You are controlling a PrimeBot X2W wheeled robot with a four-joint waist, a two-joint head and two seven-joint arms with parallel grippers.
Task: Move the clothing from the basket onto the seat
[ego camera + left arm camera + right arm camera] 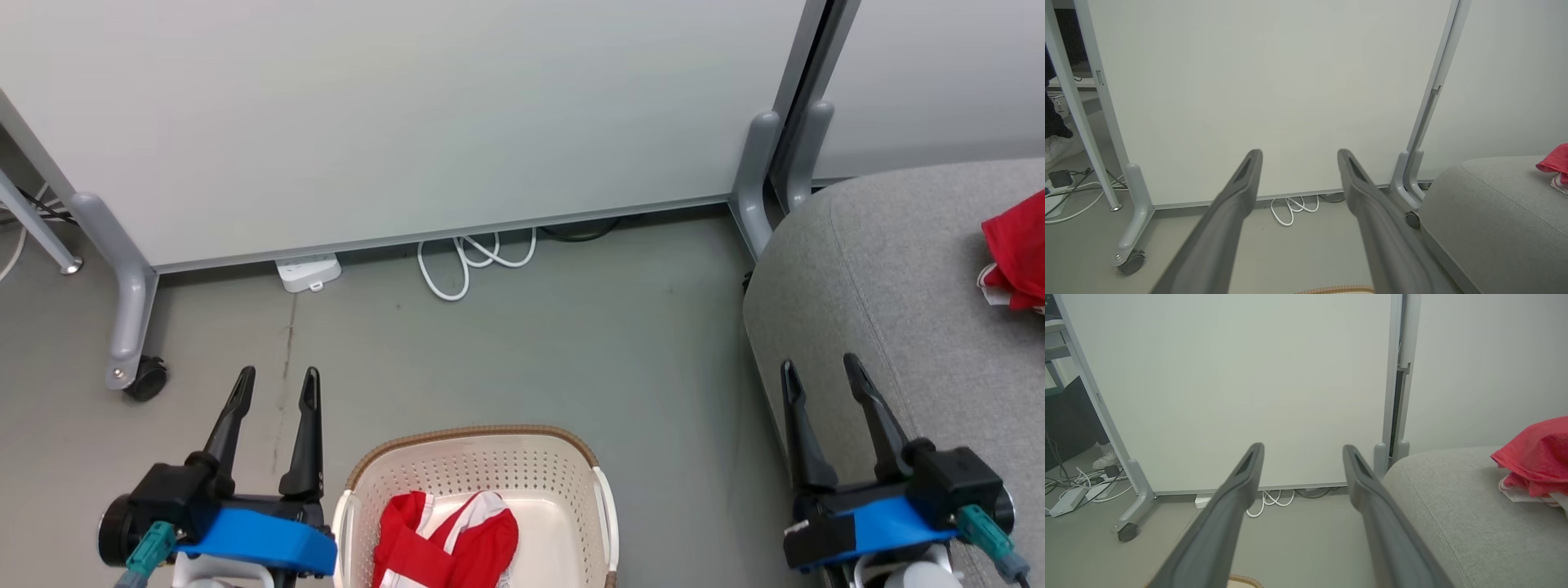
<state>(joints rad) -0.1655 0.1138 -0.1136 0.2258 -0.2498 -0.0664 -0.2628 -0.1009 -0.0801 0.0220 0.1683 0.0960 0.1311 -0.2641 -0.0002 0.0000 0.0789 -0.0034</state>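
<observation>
In the head view, the left gripper [277, 376] stood open and empty at lower left, its 2 fingers spread above the floor [571, 343]. The right gripper [819, 363] was equally open and empty at lower right, by the edge of the seat [898, 269]. Between them sat the basket [473, 431], striped red clothing [445, 543] crumpled inside; a red garment [1016, 249] lay on the seat. The left wrist view had spread fingers facing a white partition panel [1269, 81]. The right wrist view showed the seat and red garment at right.
</observation>
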